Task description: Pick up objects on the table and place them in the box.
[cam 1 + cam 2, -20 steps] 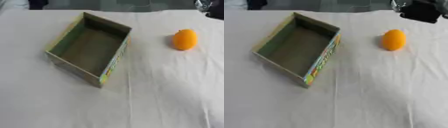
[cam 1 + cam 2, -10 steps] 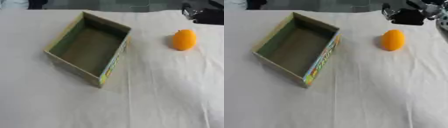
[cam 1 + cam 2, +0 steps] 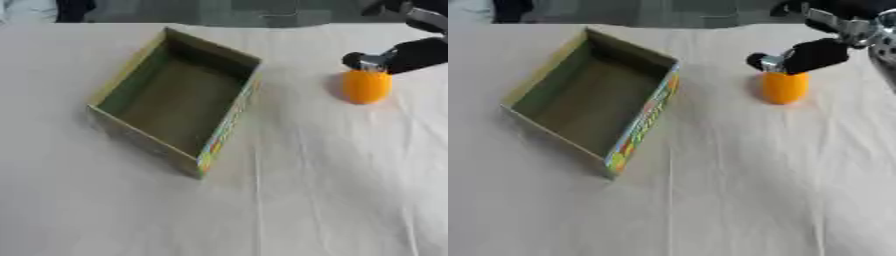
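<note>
Box [image 3: 175,105] with unreadable coloured print, right hand [image 3: 811,54] over orange fruit [image 3: 784,87]

A pale, off-white cloth [image 3: 306,200] covers the whole table, lightly creased, with one long fold line running down its middle toward the near edge; beyond the far edge lies a dark grey floor [image 3: 262,10]

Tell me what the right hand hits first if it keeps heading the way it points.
Most likely not the orange fruit: the right hand reaches nearly level to the left from the upper right, its fingertip above the fruit's top. What it would hit first isn't clear; depth is uncertain.
</note>
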Controlling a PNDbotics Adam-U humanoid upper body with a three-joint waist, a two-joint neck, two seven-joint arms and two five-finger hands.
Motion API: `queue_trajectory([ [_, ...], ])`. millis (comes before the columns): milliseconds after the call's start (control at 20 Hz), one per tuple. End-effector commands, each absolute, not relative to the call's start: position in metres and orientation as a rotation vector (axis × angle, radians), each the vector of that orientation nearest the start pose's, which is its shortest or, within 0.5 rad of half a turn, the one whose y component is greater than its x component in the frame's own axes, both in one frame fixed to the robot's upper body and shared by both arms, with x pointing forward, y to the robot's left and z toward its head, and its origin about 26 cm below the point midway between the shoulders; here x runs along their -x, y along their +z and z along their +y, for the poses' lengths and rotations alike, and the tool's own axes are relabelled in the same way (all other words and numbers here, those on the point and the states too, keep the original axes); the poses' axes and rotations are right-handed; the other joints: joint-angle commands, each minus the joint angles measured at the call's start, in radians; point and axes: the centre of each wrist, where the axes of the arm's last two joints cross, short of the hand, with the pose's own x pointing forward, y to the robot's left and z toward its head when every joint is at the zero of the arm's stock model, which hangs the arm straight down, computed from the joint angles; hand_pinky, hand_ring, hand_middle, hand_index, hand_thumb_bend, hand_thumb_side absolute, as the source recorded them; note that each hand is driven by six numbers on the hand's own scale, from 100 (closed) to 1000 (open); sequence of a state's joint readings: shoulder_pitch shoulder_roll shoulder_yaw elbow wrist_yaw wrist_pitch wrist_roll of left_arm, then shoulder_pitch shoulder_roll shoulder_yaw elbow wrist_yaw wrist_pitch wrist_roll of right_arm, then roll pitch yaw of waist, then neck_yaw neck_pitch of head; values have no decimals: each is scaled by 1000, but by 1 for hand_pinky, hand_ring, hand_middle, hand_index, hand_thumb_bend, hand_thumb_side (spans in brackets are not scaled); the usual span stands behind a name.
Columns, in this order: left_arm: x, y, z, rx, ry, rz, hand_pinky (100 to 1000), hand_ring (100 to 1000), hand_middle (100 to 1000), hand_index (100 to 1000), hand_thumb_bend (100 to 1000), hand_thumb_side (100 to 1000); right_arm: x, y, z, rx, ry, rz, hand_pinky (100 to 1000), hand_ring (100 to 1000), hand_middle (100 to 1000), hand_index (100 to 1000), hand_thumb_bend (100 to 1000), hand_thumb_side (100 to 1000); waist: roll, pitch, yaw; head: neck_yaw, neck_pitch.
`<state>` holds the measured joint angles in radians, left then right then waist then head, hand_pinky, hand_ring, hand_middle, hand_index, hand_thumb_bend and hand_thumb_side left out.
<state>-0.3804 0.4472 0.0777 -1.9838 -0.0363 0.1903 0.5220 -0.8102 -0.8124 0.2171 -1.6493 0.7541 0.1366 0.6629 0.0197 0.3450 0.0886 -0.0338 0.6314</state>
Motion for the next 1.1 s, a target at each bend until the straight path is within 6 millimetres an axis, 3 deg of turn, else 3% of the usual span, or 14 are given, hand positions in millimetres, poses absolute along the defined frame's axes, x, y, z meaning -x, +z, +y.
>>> queue_trajectory([
  [50,-302,249,289,-688,160,-2276,784,633,687,879,100,982,-365,339,-289,1159,1546,-1339,878,976,884,973,564,691,0,-26,0,-2,-9],
  [300,-302,248,289,-687,159,-2276,784,633,687,879,100,980,-370,338,-293,1147,1571,-1242,888,990,914,1000,522,610,-1,-26,-1,-2,-10],
  [450,-302,248,289,-687,159,-2275,783,633,686,879,100,979,-374,336,-296,1144,1573,-1201,897,992,931,1000,402,543,-1,-26,-1,-2,-11],
  [650,-302,248,289,-688,162,-2275,783,633,686,879,100,978,-377,332,-298,1142,1587,-1172,905,981,926,1000,359,492,0,-24,-1,-3,-12],
  [800,-302,248,289,-687,162,-2276,783,633,686,879,100,975,-379,329,-299,1144,1595,-1153,911,980,926,1000,393,444,0,-23,-1,-3,-13],
  [1100,-302,249,289,-688,162,-2276,783,633,685,879,100,967,-388,317,-307,1151,1616,-1068,918,984,939,1000,482,465,-1,-20,-1,-7,-14],
])
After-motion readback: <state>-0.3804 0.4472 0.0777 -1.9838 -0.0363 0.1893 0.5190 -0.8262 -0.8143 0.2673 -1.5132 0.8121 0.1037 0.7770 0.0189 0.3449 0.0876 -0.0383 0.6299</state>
